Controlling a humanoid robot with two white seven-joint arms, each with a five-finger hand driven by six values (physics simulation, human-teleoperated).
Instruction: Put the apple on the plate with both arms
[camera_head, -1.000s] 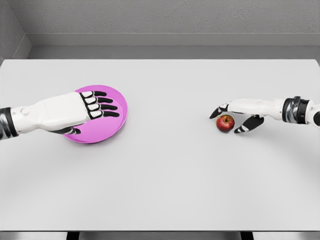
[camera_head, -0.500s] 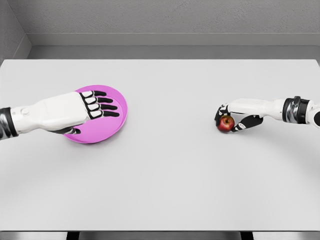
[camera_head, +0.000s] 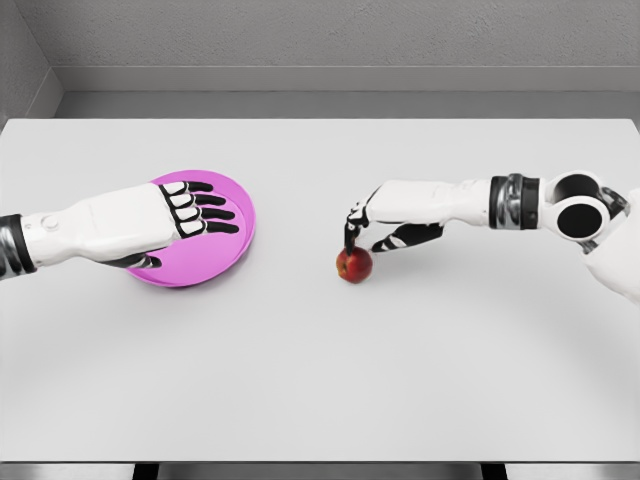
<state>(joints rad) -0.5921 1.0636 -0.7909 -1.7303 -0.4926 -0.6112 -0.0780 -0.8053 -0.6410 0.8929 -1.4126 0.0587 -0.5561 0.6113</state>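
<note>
We counted one red apple (camera_head: 354, 265), one magenta plate (camera_head: 225, 247), one white table (camera_head: 320, 380) and two arms in the head view. The apple sat near the table's middle, right of the plate and well apart from it, not on the plate. We saw our right hand (camera_head: 385, 222) reached in from the right side, arm stretched far toward center, wrist cuff and elbow joint both visible. Its dark fingertips (camera_head: 349, 237) pointed down onto the apple's top; the fingers were curled around the upper part of the fruit, so we read it as gripping the apple from above and from the right. We couldn't tell whether the apple rested on the table surface or was lifted just clear; a small shadow sat directly beneath it. Our left hand (camera_head: 185, 212) lay flat over the plate, palm down, four black-padded fingers extended straight and spread toward the right, holding nothing. It covered the plate's left half; the right rim stayed visible beyond the fingertips. The thumb tucked below the palm at the plate's near edge. We couldn't tell whether the palm touched the plate or hovered above it. Behind the table ran a grey wall (camera_head: 320, 40).
</note>
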